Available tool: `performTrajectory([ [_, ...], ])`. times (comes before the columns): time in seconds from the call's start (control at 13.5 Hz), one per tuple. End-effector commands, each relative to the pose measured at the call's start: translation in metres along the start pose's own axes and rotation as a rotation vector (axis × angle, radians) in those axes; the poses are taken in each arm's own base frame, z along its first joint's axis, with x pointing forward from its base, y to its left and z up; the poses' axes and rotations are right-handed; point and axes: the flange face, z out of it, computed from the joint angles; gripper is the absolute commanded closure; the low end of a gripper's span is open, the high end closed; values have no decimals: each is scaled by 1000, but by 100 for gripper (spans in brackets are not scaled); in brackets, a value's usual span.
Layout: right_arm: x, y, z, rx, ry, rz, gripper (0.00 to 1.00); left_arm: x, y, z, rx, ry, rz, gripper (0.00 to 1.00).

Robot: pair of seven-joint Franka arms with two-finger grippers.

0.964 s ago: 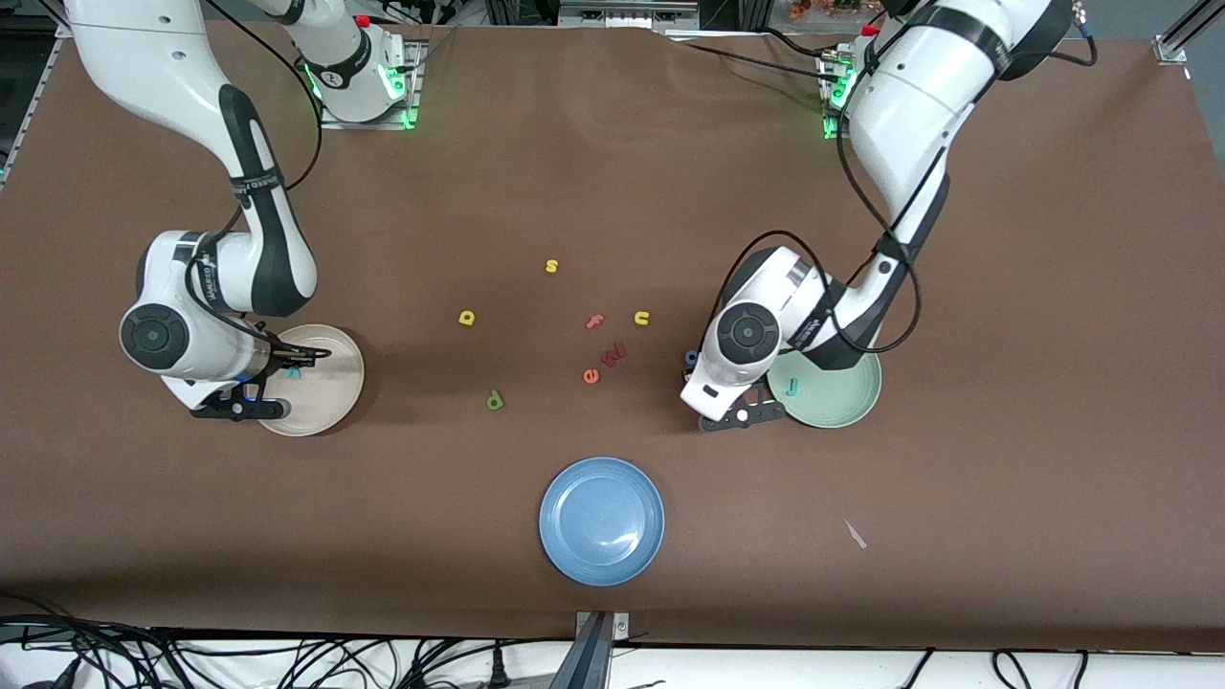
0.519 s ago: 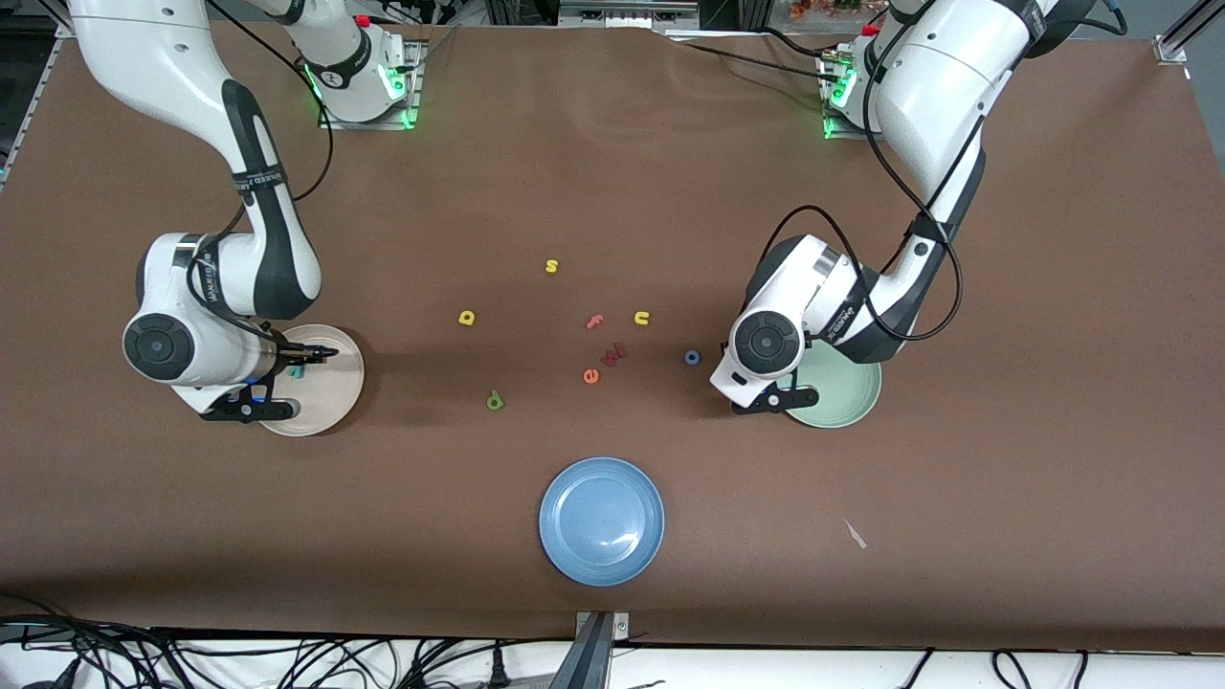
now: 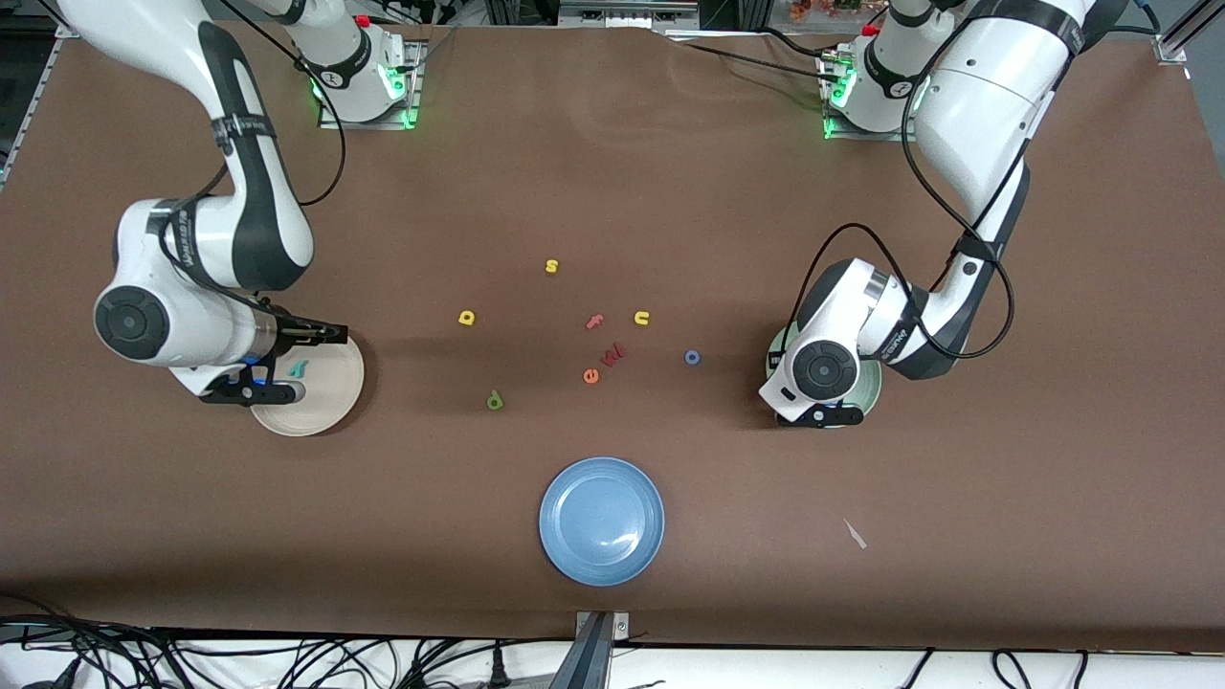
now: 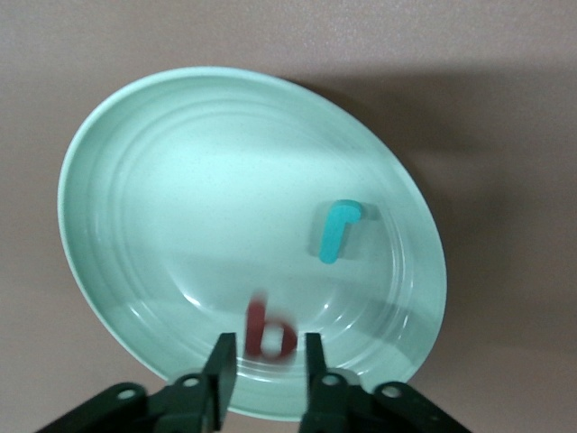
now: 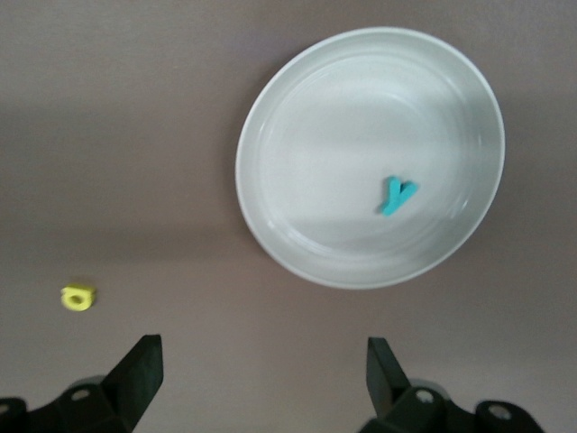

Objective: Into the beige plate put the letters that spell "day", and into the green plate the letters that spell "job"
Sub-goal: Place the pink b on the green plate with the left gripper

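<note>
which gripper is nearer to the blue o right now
Left. The left gripper hangs over the green plate, beside the blue o. The right gripper is open over the beige plate, at the table's right-arm end.

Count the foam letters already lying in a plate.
3, unless an arm hides more: a teal y in the beige plate; a light-blue j and a red b in the green plate.

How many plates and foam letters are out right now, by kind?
Plates: 3 (beige, green, blue)
Foam letters: 11 (8 loose on the table; teal y in the beige; light-blue j and red b at the green)
Total: 14
</note>
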Motion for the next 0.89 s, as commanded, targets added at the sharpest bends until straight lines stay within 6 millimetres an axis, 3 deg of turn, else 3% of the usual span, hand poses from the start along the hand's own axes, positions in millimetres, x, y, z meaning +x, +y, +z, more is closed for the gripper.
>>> performTrajectory([
  [0.0,-30,-22,-10,39,5,61,0,-9,15,-11,7,28,28,0],
  [0.15,-44,-39,-13,44,28,104,0,-17,30,-17,-37,13,25,0],
  [0.37,-71,-70,0,58,79,134,0,-21,52,-52,-170,6,-11,0],
  [0.59,-88,-84,23,73,120,182,0,-33,100,-62,-244,78,-105,0],
  [0.67,-93,-90,33,80,139,201,0,-38,123,-58,-268,117,-147,0],
  [0.82,-102,-97,50,91,166,236,0,-37,147,-39,-299,148,-188,0],
])
